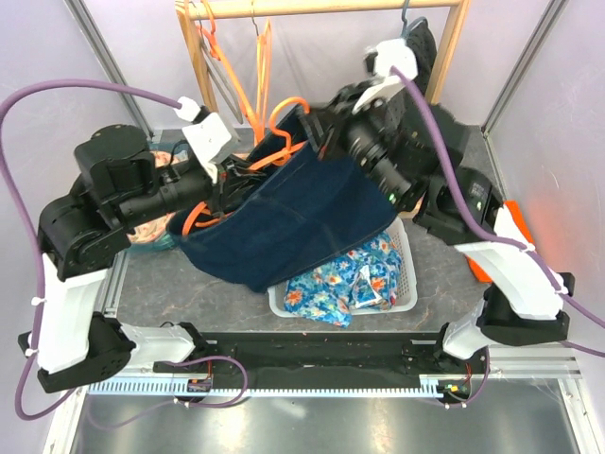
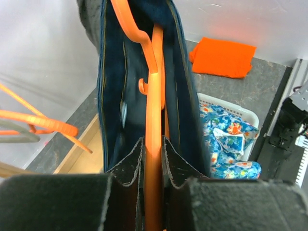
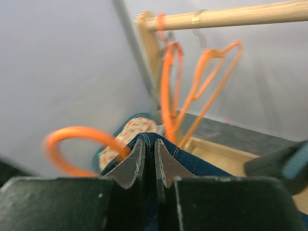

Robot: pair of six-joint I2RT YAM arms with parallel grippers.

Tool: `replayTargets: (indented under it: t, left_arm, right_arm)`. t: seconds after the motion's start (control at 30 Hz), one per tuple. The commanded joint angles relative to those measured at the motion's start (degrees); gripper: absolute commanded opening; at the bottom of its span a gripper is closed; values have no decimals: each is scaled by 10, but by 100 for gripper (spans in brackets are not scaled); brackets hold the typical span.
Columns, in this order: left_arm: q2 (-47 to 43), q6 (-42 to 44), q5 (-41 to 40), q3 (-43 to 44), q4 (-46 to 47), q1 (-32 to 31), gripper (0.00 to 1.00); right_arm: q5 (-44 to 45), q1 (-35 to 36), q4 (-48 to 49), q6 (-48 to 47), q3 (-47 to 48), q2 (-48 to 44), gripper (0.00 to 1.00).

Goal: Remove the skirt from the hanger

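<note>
While the grey table [image 1: 170, 293] is lying beneath it, the dark blue skirt [image 1: 284, 218] is hanging in the air between the two arms, partly over the white basket [image 1: 408, 284]. The orange hanger [image 2: 154, 96] is sitting inside the skirt's open top. The left gripper [image 2: 153, 159] is clamping the hanger's bar; the right gripper [image 3: 150, 161] is pinching the skirt's edge.

Dark blue skirt [image 1: 293, 213], orange hanger [image 2: 154, 125], blue floral cloth [image 1: 336, 284], white basket [image 1: 408, 284], plain orange cloth [image 2: 222, 57], grey table [image 1: 189, 288]
</note>
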Motion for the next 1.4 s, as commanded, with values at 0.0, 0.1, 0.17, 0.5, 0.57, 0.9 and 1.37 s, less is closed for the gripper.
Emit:
replayTargets:
  t: [0.0, 0.1, 0.17, 0.5, 0.57, 0.9, 1.37]
  left_arm:
    - [20, 17, 50, 7, 29, -8, 2]
    - [31, 12, 52, 20, 28, -15, 2]
    - [36, 12, 46, 38, 29, -16, 2]
    - [-54, 21, 5, 62, 10, -12, 2]
    - [-77, 18, 7, 36, 7, 0, 2]
    - [-133, -34, -23, -24, 13, 64, 2]
    - [58, -74, -218, 158, 55, 68, 2]
  right_arm:
    - [-42, 65, 7, -6, 46, 13, 0]
    - [-32, 75, 10, -3, 24, 9, 0]
    - [2, 76, 3, -9, 12, 0, 0]
    - [373, 72, -7, -126, -147, -107, 0]
    - [396, 66, -7, -123, -184, -151, 0]
    - [241, 67, -136, 51, -247, -240, 0]
    - [-123, 77, -58, 132, -445, -247, 0]
